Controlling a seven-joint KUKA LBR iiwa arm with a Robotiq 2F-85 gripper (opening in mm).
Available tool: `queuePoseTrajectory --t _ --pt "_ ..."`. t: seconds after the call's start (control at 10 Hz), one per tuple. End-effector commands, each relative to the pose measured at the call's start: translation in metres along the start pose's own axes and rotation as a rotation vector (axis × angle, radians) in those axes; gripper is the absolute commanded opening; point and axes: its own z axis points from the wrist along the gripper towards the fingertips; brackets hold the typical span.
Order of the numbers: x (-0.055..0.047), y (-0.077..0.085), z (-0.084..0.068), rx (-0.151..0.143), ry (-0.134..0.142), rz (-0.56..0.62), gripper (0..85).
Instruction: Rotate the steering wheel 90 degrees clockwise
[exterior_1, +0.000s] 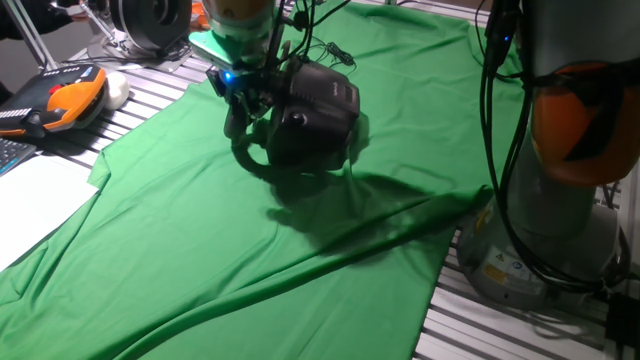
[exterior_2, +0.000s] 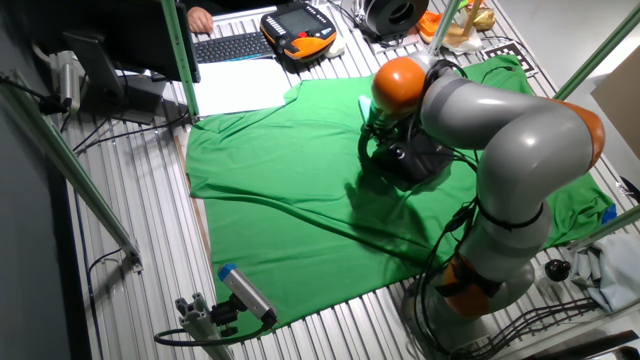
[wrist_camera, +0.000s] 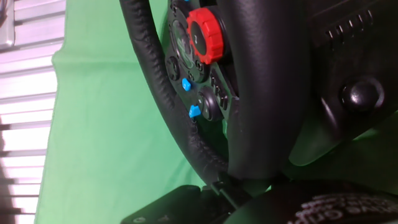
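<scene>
The steering wheel sits on the green cloth, toward the cloth's far end in one fixed view, its black rim hanging off the front of its bulky black base. The gripper is down at the wheel, right against the upper part of the rim on the side away from the base, with a small blue light glowing on the hand. Whether the fingers are clamped on the rim or spread beside it cannot be told from either fixed view, since the hand and wheel merge into one dark mass. In the other fixed view the steering wheel shows only partly behind the arm's orange joint, and the gripper itself shows under that joint, at the wheel. The hand view looks along the steering wheel at very close range: the stitched leather rim runs from top to bottom, and just beside it on the hub are a red round knob and two small blue buttons. A dark finger pad fills the lower edge of that view, near the rim, though contact is not clear. An orange-and-black handheld controller lies on the slatted table well apart from the wheel, beyond the cloth's edge.
</scene>
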Motion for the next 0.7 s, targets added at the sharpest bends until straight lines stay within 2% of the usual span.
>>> queuePoseTrajectory --t 0.0,0.2,0.6 --pt "0.0006 0.0003 0.0013 -0.002 -0.005 0.002 0.0" --pt "0.0019 0.0007 0.0026 -0.001 -0.003 0.01 0.0" --pt "0.008 0.0028 0.009 -0.009 -0.02 0.029 0.0"
